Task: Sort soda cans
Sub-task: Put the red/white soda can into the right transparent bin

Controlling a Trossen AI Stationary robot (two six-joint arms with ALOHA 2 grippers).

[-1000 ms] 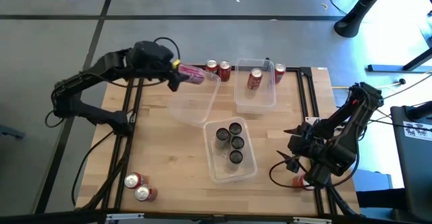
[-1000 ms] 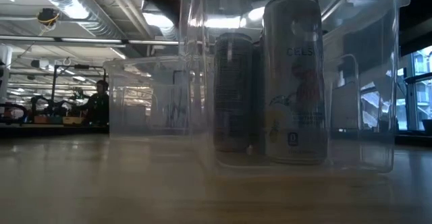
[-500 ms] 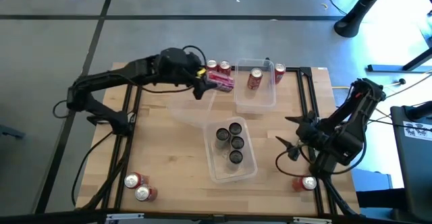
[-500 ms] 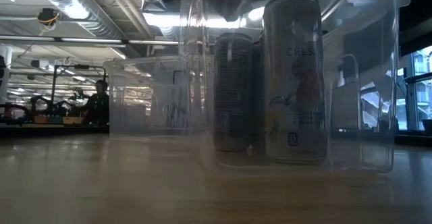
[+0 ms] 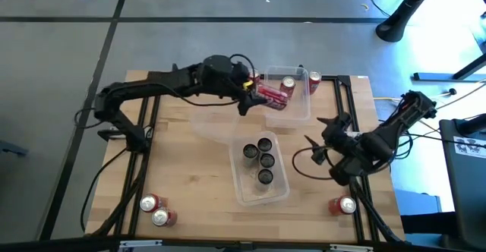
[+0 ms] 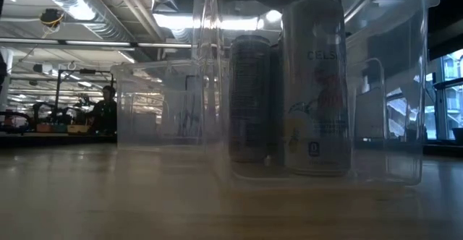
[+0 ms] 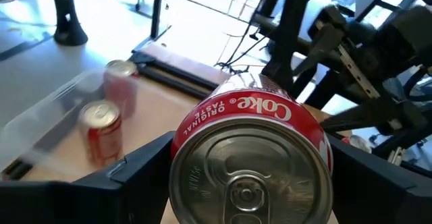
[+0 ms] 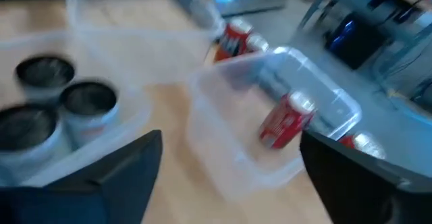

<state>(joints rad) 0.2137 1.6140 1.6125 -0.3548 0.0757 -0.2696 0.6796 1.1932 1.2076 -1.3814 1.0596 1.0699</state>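
My left gripper (image 5: pixel 254 99) is shut on a red Coke can (image 5: pixel 271 96), held over the left rim of the far clear bin (image 5: pixel 298 114). One red can (image 5: pixel 287 85) stands in that bin, and another (image 5: pixel 314 81) stands just right of it. Several dark cans (image 5: pixel 260 161) stand in the near clear bin (image 5: pixel 241 195); the low view shows them (image 6: pixel 249 99) up close. My right gripper (image 5: pixel 313 152) hovers open, with nothing in it, to the right of the near bin. My left gripper pinches the Coke can's side wall (image 7: pixel 202 116) between its two fingers (image 7: pixel 138 177), one on each side. The fingers come about level from the table's left and lie along the can. The can lies on its side, lifted clear, its silver top (image 7: pixel 250 180) toward the wrist.
An empty clear bin (image 5: pixel 216 119) sits tilted below the left arm. Two red cans (image 5: pixel 156 210) stand at the near left corner and one (image 5: pixel 343 205) at the near right. Black rails run along the table's left and right sides.
My left gripper has carried the Coke can toward the table's right along the far side, from over the tilted empty bin to the far bin's left rim. My right gripper has drawn back from the red can at the near right, rising toward the table's middle.
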